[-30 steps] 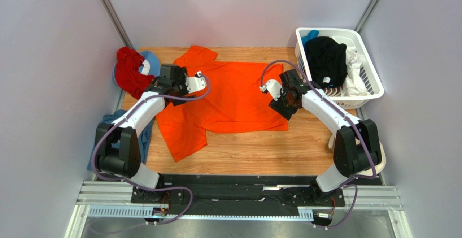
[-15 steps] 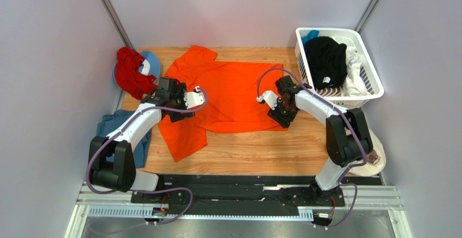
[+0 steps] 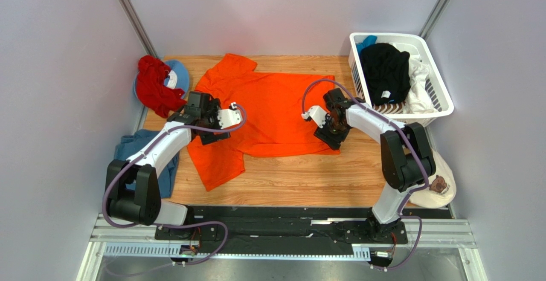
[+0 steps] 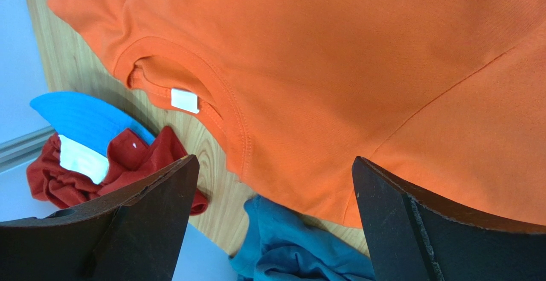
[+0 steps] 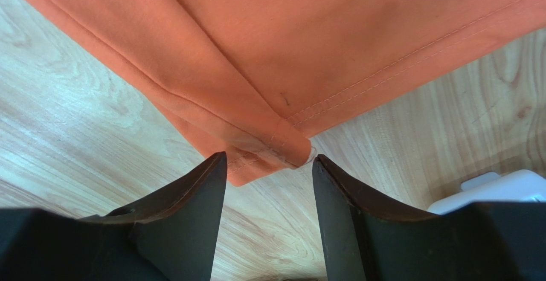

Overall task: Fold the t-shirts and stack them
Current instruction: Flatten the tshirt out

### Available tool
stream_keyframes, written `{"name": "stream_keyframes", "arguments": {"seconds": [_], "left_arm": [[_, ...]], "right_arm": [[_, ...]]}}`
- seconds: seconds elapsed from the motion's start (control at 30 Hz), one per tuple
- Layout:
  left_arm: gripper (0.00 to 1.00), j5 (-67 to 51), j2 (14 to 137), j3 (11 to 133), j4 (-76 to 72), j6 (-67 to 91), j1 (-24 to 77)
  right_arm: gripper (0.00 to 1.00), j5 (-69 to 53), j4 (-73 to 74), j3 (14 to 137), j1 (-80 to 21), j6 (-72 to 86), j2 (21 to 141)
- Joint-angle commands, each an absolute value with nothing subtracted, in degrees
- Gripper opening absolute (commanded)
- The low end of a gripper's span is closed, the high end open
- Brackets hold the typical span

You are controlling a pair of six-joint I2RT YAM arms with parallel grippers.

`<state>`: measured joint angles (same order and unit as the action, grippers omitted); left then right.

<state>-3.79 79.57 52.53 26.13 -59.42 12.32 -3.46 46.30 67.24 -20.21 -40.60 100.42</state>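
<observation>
Orange t-shirt unchanged; beige cap now visible.

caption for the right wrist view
Right gripper, open, at a hem corner of the orange t-shirt on the wooden table

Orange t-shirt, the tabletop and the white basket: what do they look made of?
The orange t-shirt looks like soft knit cloth, likely cotton jersey, matte: fine weave lines and stitched seams. The tabletop shows light wood grain with a smooth finish; possibly laminate. The basket looks like white moulded plastic, with slotted walls.
</observation>
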Motion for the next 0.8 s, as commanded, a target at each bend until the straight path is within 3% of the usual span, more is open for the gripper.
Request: {"name": "stream_keyframes", "arguments": {"seconds": [0.0, 0.3, 0.77], "left_arm": [[0.99, -4.04, 80.16, 52.56, 25.14, -59.85, 12.57], [0.99, -3.43, 80.07, 51.77, 24.43, -60.47, 12.57], [0.99, -2.9, 79.72, 50.27, 23.81, -60.12, 12.57]], "right_arm": [[0.57, -2.55, 44.21, 70.13, -20.3, -41.48, 99.49], [0.52, -3.16, 43.86, 71.19, -20.21, -41.66, 102.57], [0.09, -3.6, 43.42, 70.4, -20.3, -41.13, 102.48]]}}
